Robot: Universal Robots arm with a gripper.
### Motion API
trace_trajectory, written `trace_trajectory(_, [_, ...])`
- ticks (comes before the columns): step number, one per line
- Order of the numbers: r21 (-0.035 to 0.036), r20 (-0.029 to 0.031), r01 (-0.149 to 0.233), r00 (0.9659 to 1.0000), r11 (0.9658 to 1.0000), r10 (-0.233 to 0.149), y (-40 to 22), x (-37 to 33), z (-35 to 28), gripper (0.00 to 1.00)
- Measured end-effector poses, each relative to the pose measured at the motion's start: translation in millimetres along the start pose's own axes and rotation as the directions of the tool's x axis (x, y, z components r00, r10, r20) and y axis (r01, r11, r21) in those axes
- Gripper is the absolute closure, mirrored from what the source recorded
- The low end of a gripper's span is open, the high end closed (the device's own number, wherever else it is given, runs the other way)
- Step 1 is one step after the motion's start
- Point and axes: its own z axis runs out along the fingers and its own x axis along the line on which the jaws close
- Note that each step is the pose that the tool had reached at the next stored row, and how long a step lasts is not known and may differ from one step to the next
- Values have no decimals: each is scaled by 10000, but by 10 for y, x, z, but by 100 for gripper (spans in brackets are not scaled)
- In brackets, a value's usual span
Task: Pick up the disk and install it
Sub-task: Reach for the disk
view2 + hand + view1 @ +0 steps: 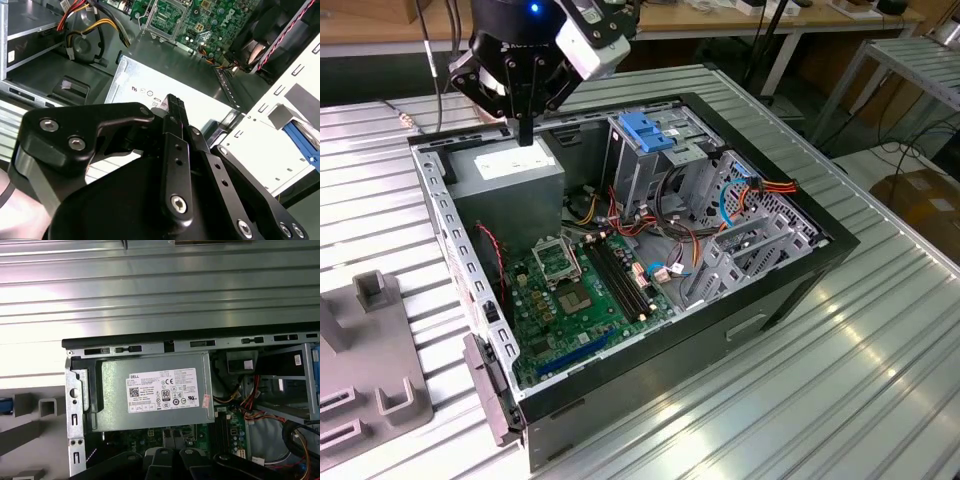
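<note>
While jaws hang pressed together over power supply box | drive cage just beside — cables between

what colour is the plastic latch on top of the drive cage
Blue. The latch shows best in the exterior view.

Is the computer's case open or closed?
Open: the case has no side cover, so its green motherboard and wires show.
</note>
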Motion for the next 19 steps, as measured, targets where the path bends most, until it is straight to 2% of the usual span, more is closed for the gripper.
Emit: trace_trajectory(19, [0, -1, 0, 10000, 10000, 0, -13, 171, -5, 90])
